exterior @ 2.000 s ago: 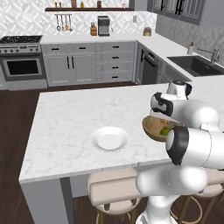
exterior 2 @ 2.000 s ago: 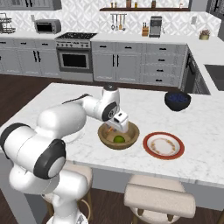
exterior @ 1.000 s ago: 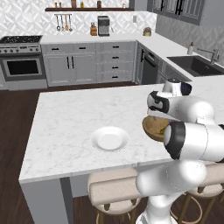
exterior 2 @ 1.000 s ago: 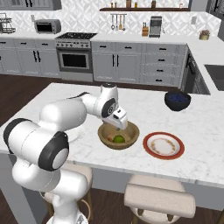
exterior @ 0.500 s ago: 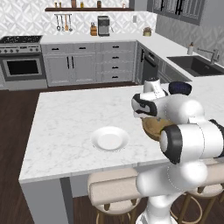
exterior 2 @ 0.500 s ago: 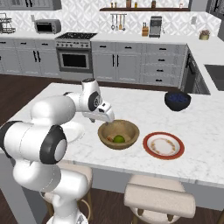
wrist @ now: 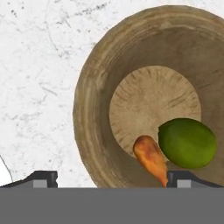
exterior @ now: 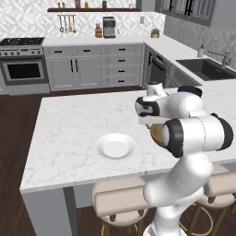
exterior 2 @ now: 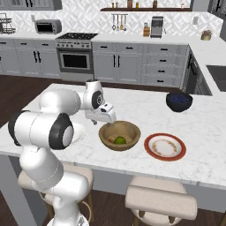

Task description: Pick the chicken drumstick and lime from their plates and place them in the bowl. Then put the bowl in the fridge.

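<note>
The wooden bowl [wrist: 94,113] stands on the island counter with the lime [wrist: 187,142] and the chicken drumstick [wrist: 151,158] lying side by side in its bottom. My gripper [wrist: 113,179] hangs open just over the bowl's rim, one fingertip [wrist: 41,178] over the counter outside and the other over the inside. In the right base view the gripper [exterior 2: 98,122] sits at the left edge of the bowl [exterior 2: 106,132], and the lime [exterior 2: 120,140] shows green in the middle. The plain white plate [exterior: 116,146] and the red-rimmed plate [exterior 2: 165,146] hold nothing.
A dark blue bowl [exterior 2: 178,101] stands further back on the island to the right. Stools [exterior 2: 161,203] line the near edge of the island. A stove [exterior 2: 75,55] and grey cabinets run along the back wall, with a sink [exterior: 207,69] at the right.
My hand has swung from over the middle of the bowl toward its rim on the white plate's side. The lime and drumstick stay in the bowl.
</note>
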Robot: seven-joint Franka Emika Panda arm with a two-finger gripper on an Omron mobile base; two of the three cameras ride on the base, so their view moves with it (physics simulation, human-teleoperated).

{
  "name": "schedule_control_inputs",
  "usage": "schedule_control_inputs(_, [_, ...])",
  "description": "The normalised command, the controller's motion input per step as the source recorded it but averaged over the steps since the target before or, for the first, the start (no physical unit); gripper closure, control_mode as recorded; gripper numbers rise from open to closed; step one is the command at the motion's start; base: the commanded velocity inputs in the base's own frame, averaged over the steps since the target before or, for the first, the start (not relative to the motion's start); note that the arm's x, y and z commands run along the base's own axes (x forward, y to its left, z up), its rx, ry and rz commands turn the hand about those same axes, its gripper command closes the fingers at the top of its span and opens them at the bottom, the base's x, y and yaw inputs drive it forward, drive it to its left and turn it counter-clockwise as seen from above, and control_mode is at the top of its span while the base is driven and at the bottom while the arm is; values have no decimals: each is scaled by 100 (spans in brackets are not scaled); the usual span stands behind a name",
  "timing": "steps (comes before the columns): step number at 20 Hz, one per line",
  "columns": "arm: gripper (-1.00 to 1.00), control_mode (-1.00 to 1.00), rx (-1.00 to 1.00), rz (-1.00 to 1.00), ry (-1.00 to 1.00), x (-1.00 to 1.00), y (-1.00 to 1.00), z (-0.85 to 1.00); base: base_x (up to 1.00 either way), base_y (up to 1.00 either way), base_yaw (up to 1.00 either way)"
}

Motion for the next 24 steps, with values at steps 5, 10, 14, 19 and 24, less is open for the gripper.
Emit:
schedule_control_inputs(5, [-100, -100, 0, -1, 0, 3, 3, -24, 0, 0, 0])
schedule_control_inputs(10, [-100, -100, 0, 0, 0, 0, 0, -27, 0, 0, 0])
schedule_control_inputs(14, [-100, -100, 0, 0, 0, 0, 0, -26, 0, 0, 0])
schedule_control_inputs(19, [-100, -100, 0, 0, 0, 0, 1, -16, 0, 0, 0])
schedule_control_inputs(24, [-100, -100, 0, 3, 0, 0, 0, -18, 0, 0, 0])
